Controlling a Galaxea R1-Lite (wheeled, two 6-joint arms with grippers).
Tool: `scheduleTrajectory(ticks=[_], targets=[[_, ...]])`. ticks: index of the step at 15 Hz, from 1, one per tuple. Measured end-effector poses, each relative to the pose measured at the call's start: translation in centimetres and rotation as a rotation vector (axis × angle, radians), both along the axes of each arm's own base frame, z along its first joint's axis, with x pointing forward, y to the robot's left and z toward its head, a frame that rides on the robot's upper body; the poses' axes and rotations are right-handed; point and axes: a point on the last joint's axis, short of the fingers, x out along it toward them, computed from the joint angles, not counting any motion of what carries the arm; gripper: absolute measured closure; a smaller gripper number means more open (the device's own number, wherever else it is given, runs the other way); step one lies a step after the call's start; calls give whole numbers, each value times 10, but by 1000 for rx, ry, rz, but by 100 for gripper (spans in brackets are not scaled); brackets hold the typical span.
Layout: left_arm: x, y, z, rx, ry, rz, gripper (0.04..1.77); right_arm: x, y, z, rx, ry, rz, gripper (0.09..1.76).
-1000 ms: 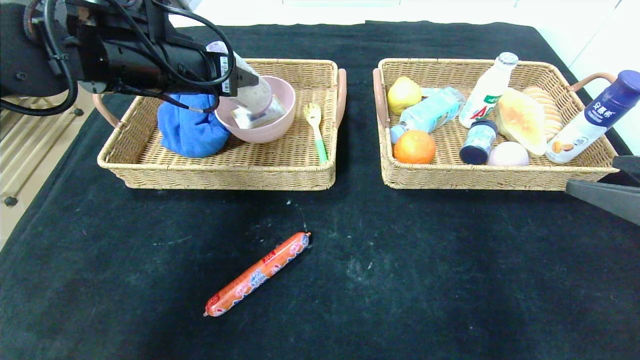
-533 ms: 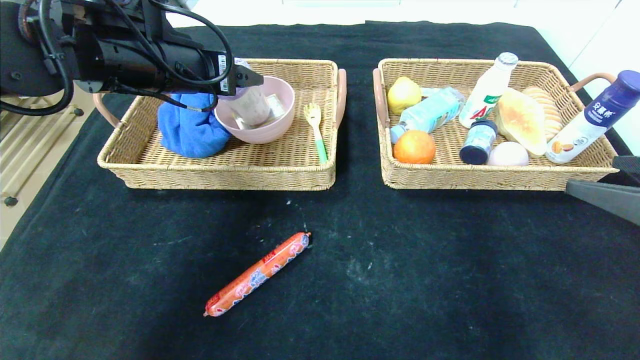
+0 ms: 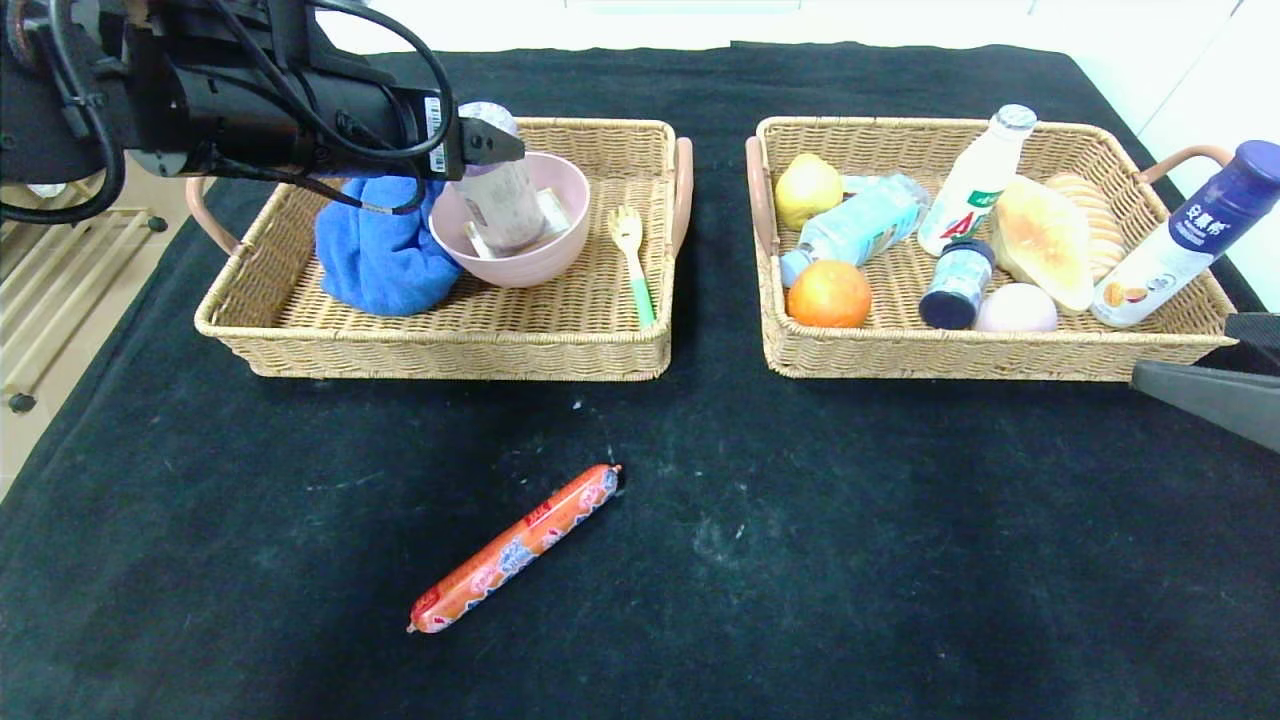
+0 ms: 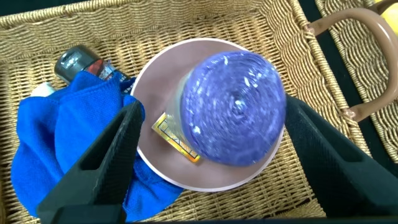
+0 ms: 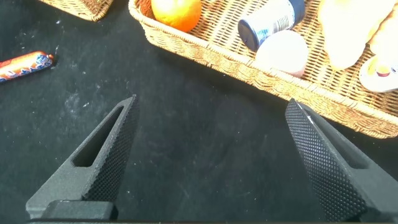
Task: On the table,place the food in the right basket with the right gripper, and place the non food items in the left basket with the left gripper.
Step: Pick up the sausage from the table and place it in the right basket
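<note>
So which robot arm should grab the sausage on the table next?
The right one, probably. The sausage is food, so it belongs in the right basket. The right tool is open and empty above the table, while the left tool hangs over the bowl.

Wrapped orange sausage (image 3: 515, 547) lies diagonally on the table (image 3: 900, 560).

Right gripper (image 5: 208, 155) is seen with its two dark textured fingers (image 5: 102, 155) spread wide apart, nothing held between them, above the black table cloth (image 5: 205, 118). Beyond the fingers, the near wall of a wicker basket (image 5: 211, 53) is seen. Inside it an orange (image 5: 176, 12), a small jar with a dark blue cap (image 5: 270, 22) lying on its side, and a pale round item (image 5: 283, 53) are noted. A sausage in red wrapping (image 5: 25, 65) is partly seen on the cloth, apart from the basket.
</note>
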Motion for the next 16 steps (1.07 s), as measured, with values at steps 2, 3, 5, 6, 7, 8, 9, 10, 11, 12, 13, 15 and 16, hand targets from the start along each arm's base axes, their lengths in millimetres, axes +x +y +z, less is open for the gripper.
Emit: scheduleTrajectory(ticks=[2, 3, 5, 6, 7, 8, 9, 10, 11, 12, 13, 15, 16], targets=[[-4, 1, 4, -1, -8, -3, 16, 0, 0, 0, 0, 1, 0, 14], [-8, 1, 6, -1, -9, -5, 16, 0, 0, 0, 0, 2, 0, 14], [-15, 1, 9, 2, -15, -11, 14, 0, 0, -1, -1, 3, 1, 14], [-18, 2, 11, 2, -18, -10, 14, 0, 0, -1, -1, 4, 1, 14], [-21, 2, 12, 2, -20, -8, 13, 0, 0, -1, -1, 3, 2, 14], [-23, 2, 13, 4, -17, -6, 13, 0, 0, -1, -1, 4, 1, 14], [-27, 3, 12, 10, 1, -7, 12, 0, 0, -1, -1, 3, 1, 14], [-31, 3, 10, 18, 31, -8, 12, 0, 0, -1, -1, 4, 1, 14], [-35, 3, 10, 24, 52, -13, 12, 0, 0, -1, -1, 4, 1, 14], [-41, 2, 10, 31, 74, -19, 12, 0, 0, -1, -1, 5, 1, 14], [-46, 1, 11, 36, 88, -26, 11, 0, 0, -1, -1, 5, 1, 14], [-60, -1, 12, 49, 124, -43, 11, 0, 0, -1, 0, 5, 1, 14], [-67, -1, 12, 60, 149, -54, 11, 0, 0, -1, -1, 5, 1, 14]])
